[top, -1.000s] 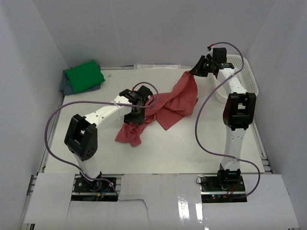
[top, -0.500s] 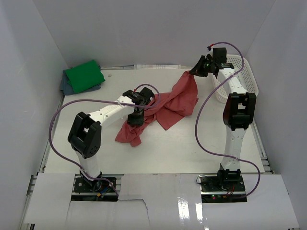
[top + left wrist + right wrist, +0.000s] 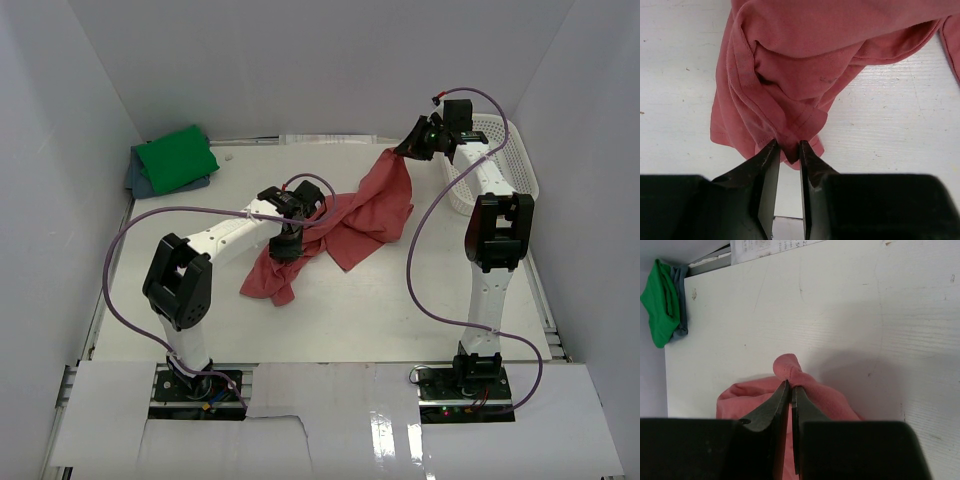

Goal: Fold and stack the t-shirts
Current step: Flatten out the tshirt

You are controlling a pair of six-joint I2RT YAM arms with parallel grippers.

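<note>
Brick-red t-shirt [image 3: 375, 205] is pinched tight by the right end effector and the left end effector is closing on it, so they should then pull apart slowly to lay it flat.

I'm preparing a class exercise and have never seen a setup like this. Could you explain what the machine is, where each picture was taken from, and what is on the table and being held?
The machine is two white robot arms bolted at the near edge of a table. The wide picture comes from a fixed camera above and behind the arms. The two close-ups come from a camera on each wrist, so the dark shapes at the bottom of each are that arm's own fingers.

The left hand is closing on a fold of the brick-red t-shirt, which lies crumpled in the middle of the table. The right hand is shut on another bunched part of the same shirt and holds it up off the surface.

In the far left corner, a folded green t-shirt lies on a blue-grey t-shirt. A white basket stands at the far right.
</note>
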